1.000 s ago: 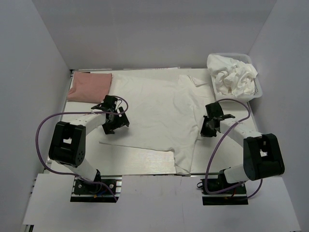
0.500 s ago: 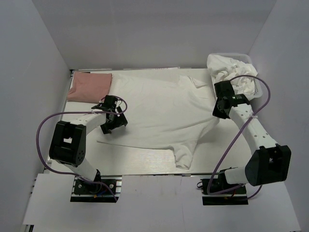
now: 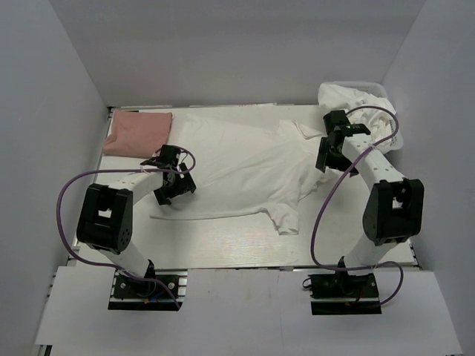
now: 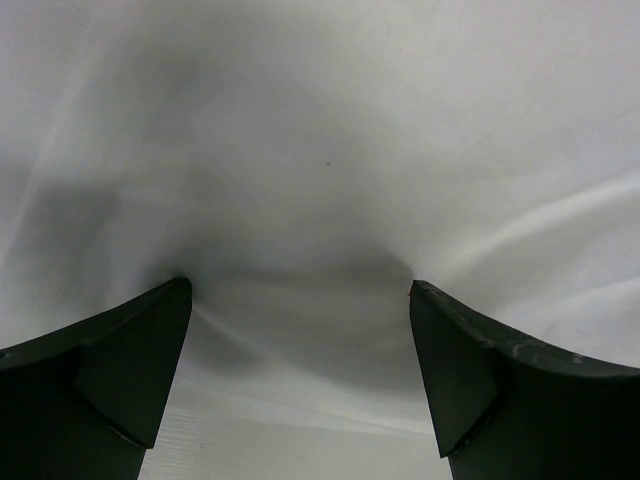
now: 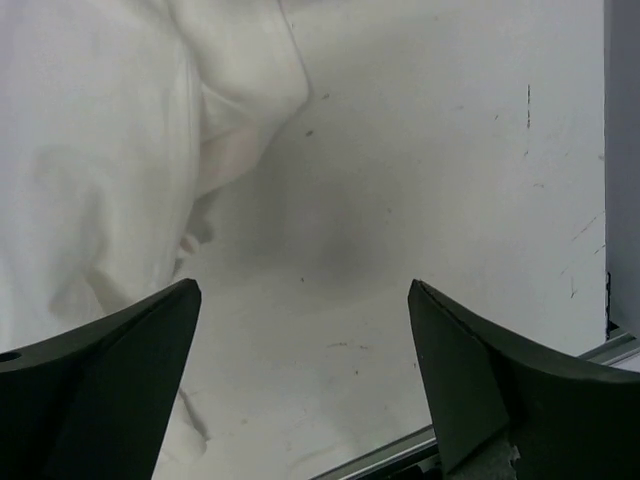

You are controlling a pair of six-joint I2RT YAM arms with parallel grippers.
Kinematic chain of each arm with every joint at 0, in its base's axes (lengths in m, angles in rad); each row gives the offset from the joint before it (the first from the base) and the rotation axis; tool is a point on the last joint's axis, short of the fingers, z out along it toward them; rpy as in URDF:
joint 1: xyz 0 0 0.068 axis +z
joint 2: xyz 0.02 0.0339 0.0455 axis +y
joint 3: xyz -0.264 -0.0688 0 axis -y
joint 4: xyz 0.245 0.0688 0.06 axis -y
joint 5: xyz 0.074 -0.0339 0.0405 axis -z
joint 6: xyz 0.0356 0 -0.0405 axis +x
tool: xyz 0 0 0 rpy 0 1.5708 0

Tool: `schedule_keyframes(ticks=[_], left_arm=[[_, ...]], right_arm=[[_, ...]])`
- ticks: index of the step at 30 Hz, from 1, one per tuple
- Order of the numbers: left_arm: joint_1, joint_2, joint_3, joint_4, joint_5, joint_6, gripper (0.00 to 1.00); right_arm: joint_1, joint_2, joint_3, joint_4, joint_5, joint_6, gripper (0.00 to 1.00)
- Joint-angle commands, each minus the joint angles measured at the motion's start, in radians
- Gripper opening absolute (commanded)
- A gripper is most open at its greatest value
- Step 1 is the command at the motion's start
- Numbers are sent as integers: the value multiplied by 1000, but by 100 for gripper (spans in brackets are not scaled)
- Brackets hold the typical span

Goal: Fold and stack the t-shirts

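Top view: the t-shirt is lying flat on the table, its long axis running left-right, with the left jaws at the hem end and the right jaws by the collar end.

Left wrist: the jaws are standing spread over the t-shirt.

Right wrist: the jaws are standing spread over bare table, with the t-shirt lying just beside them.

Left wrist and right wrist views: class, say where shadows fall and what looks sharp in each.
Left wrist view: a soft grey shadow pools on the white t-shirt between the dark fingers of the left hand; no sharp detail. Right wrist view: a faint shadow on the table ahead of the right hand; its scratches look sharp.
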Motion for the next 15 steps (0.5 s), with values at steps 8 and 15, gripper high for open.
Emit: schedule_keyframes(ticks=[8, 15], left_arm=[[6, -156, 76, -130, -18, -33, 100], [49, -215, 22, -364, -224, -260, 100]], right_arm=[[21, -454, -467, 248, -489, -46, 90], [102, -418, -606, 346, -692, -45, 90]])
